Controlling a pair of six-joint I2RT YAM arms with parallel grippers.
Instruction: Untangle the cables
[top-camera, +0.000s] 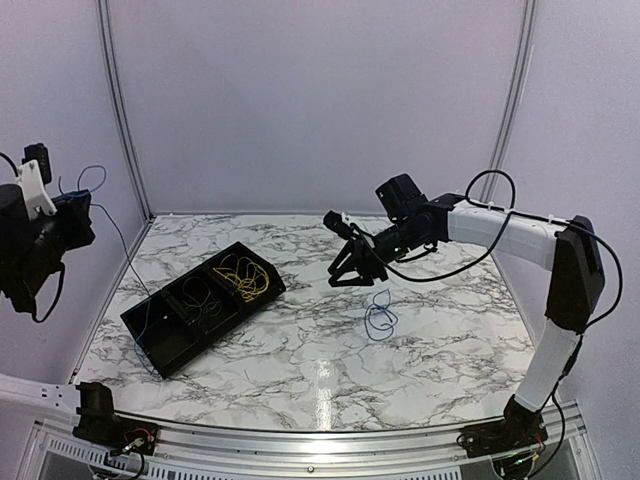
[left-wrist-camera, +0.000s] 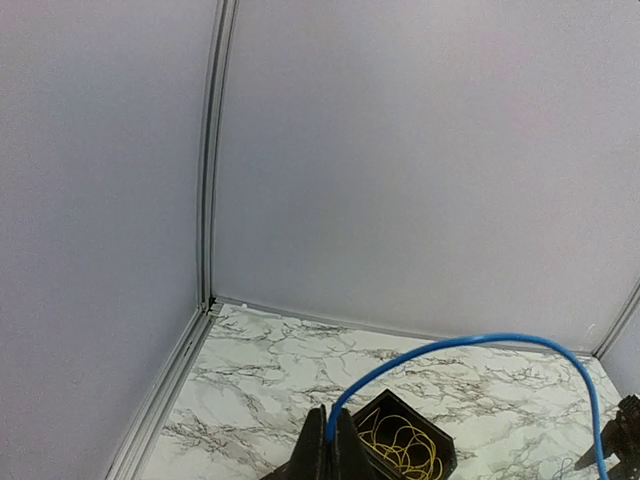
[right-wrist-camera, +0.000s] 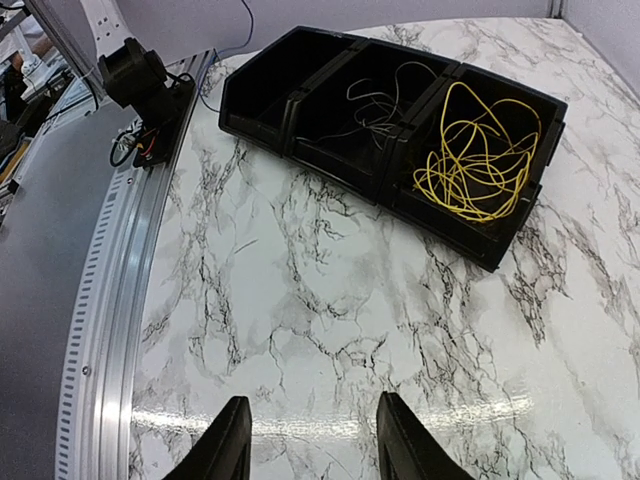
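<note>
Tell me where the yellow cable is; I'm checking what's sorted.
Top view, left of centre: the yellow cable lies in the black tray, far end compartment, with the black cable in the next one.

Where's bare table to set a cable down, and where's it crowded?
Bare marble: the near strip between the tray and the blue loop, and behind the tray. Crowded: the tray compartments with the yellow cable and black cable, and below the right gripper.

White marble-patterned table (top-camera: 300, 370) with grey veining, enclosed on three sides by plain pale walls (top-camera: 320, 100). Metal posts (top-camera: 122, 110) mark the rear corners; an aluminium rail (top-camera: 300, 445) edges the near side. Soft glare (top-camera: 325, 378) lies on the tabletop.
</note>
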